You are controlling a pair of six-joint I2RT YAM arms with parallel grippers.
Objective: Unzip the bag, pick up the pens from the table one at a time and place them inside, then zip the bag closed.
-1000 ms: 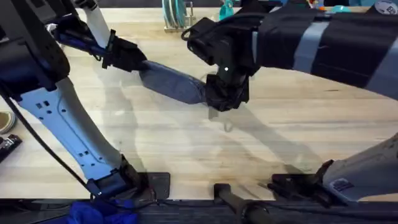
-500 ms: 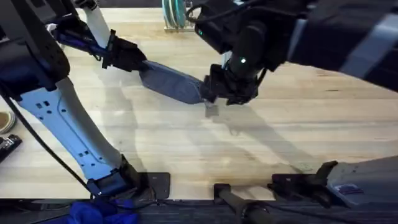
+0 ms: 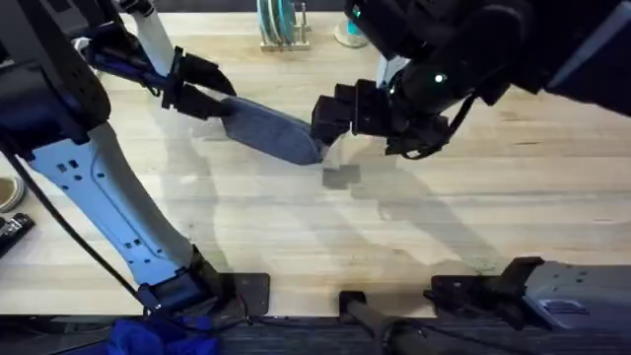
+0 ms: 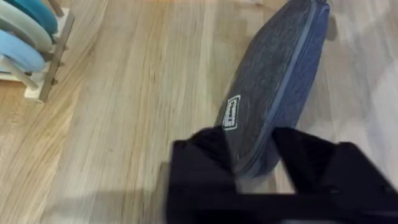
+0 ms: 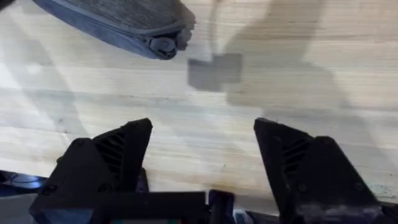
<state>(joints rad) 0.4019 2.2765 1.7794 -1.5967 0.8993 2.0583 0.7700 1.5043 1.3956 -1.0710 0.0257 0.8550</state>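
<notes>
The blue-grey bag [image 3: 268,128] lies slanted on the wooden table [image 3: 296,227], and its zipper [image 4: 292,81] looks closed along its length. My left gripper [image 3: 219,89] is open, with a finger on each side of the bag's left end [image 4: 249,162]. To the right, my right gripper [image 3: 327,113] hovers just past the bag's other end, open with nothing between its fingers [image 5: 118,149]. That end, with the zipper pull [image 5: 165,43], lies ahead of it. The pens are out of view.
A wooden rack with blue plates [image 3: 281,25] stands at the table's back edge, also in the left wrist view [image 4: 31,37]. A tape roll [image 3: 8,192] lies at the far left. Bare wood extends in front of the bag.
The right gripper has lifted off the bag's right end and swung up and to the right. The left gripper's fingers have spread apart around the bag's left end.
</notes>
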